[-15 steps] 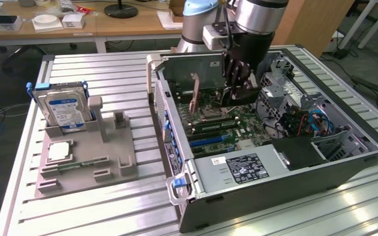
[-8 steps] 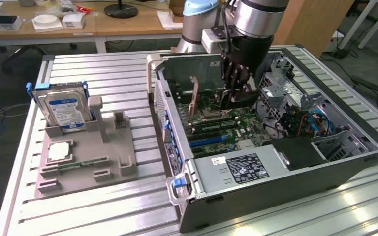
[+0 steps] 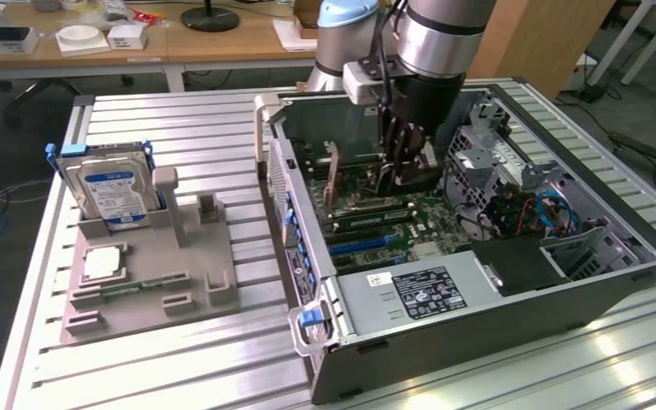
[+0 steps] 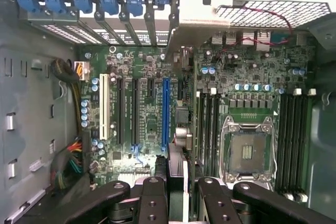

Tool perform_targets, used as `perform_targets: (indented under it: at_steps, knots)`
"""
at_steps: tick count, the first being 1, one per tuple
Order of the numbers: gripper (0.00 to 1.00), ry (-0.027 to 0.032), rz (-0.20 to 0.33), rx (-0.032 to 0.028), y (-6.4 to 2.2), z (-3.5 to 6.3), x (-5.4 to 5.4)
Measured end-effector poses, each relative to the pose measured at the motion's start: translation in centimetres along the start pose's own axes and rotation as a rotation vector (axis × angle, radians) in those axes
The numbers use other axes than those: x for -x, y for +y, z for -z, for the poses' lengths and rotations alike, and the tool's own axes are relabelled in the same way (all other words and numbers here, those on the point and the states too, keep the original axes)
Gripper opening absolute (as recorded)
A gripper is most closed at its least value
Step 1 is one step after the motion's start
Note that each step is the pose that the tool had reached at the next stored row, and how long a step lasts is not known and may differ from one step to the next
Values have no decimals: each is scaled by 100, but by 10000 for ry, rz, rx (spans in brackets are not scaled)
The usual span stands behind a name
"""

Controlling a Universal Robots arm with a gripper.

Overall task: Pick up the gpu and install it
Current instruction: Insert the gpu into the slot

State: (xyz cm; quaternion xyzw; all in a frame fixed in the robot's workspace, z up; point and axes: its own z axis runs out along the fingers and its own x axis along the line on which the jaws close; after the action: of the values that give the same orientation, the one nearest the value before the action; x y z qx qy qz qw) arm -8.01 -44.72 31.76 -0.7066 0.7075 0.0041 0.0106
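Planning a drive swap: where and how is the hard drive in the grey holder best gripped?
Grip the hard drive by its free upper part, pinching its two broad faces, and come straight down from above. It stands upright in the grey holder, whose slot hides its lower end, so lifting upward likely frees it.

You get bright, even room light. Glare streaks the metal table (image 3: 630, 354) at the exterior view's right; the case's rear rim (image 4: 199, 11) washes out white in the wrist view; the motherboard (image 4: 149, 103) is evenly lit.
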Motion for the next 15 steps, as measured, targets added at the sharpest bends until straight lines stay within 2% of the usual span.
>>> perform_targets:
  at_steps: [8,15]
  knots:
    - [27,7,-297,-6,32,-131,-19]
    - [27,7,-301,-6,44,-216,-21]
